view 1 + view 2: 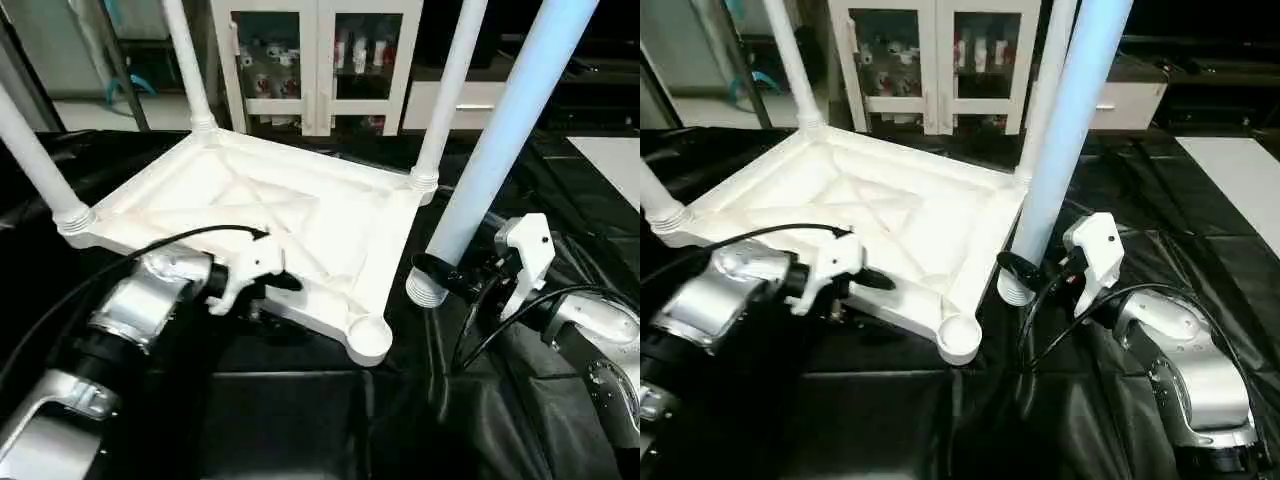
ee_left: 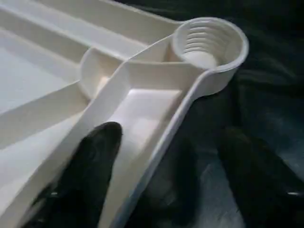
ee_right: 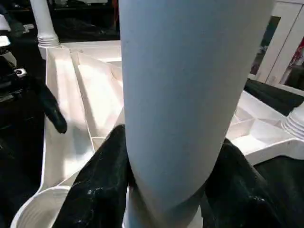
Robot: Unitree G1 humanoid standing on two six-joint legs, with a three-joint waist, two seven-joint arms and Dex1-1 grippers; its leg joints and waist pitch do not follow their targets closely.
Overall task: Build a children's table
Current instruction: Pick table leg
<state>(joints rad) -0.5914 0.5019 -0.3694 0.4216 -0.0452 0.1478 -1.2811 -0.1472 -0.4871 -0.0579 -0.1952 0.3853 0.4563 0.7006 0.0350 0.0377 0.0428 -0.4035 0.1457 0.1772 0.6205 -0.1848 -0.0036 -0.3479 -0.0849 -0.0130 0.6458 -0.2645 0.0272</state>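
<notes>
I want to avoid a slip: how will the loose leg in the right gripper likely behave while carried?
The leg looks rigid, a smooth tube, so it could slip in the right gripper. Held near its threaded bottom end and standing tall, it is likely top-heavy and apt to tilt.

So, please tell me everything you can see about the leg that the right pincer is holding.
The fourth leg is a long, smooth white tube, apparently plastic, with a ribbed threaded end at the bottom. It leans slightly, rising out of the frame. The right pincer clamps it just above the threads. It hangs beside the tabletop's edge, near the empty corner socket, not yet inserted.
</notes>
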